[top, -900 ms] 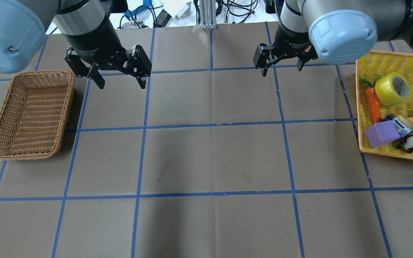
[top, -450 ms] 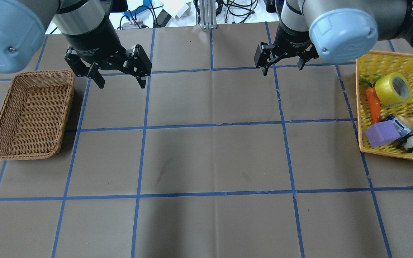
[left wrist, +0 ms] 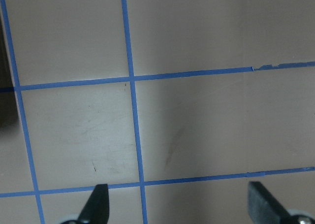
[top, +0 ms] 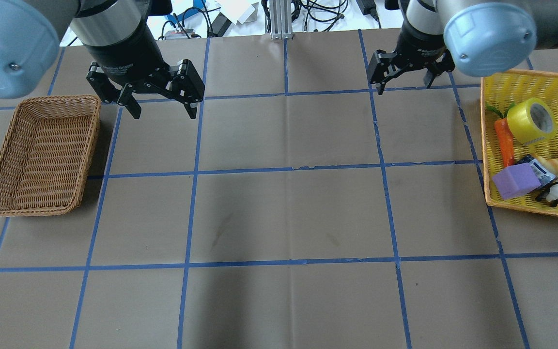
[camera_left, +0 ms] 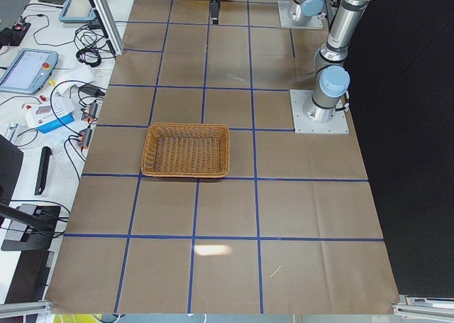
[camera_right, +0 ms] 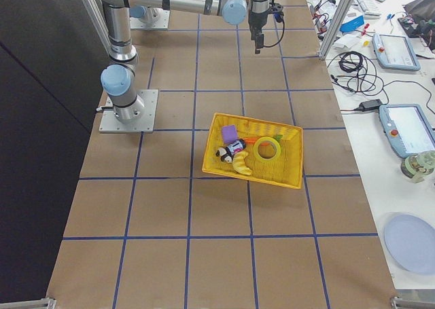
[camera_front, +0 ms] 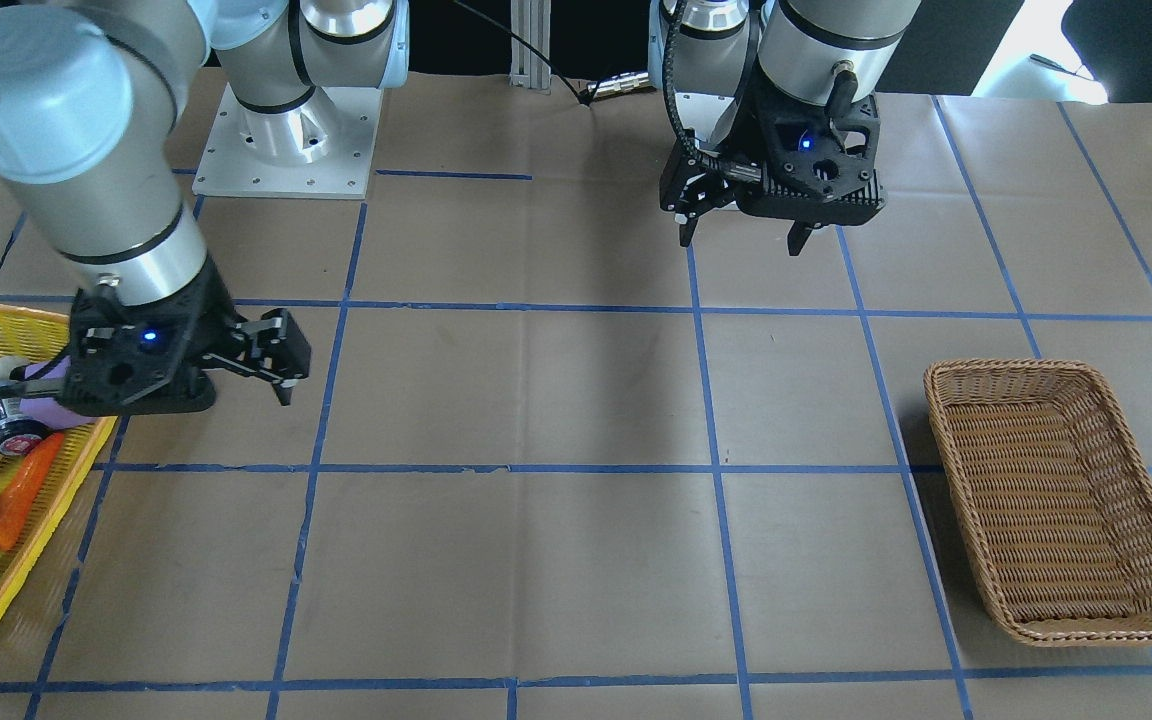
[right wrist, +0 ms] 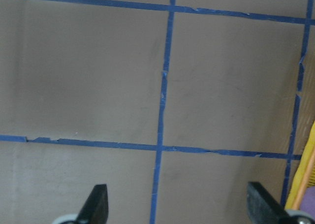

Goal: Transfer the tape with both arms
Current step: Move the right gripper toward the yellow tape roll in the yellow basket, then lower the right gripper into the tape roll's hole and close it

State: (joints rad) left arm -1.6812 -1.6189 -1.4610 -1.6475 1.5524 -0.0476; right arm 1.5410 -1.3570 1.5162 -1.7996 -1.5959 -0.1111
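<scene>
Well in from the bench's right edge, the tape [top: 531, 121] leans tilted in the yellow basket [top: 521, 73], with its hole facing up and toward that edge. The right gripper [top: 409, 85], fingers spread, hovers nearer the robot, so the roll lies rightward and farther from the robot. The left gripper [top: 164, 115], also spread, is well apart from it.

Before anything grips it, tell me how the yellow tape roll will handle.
The tape is a round ring lying tilted, seemingly propped on the carrot, so a nudge would probably roll it or flop it flat. Its thick wound wall suggests it stays stiff under a pinch. The glossy surface may be slightly slippery.
</scene>
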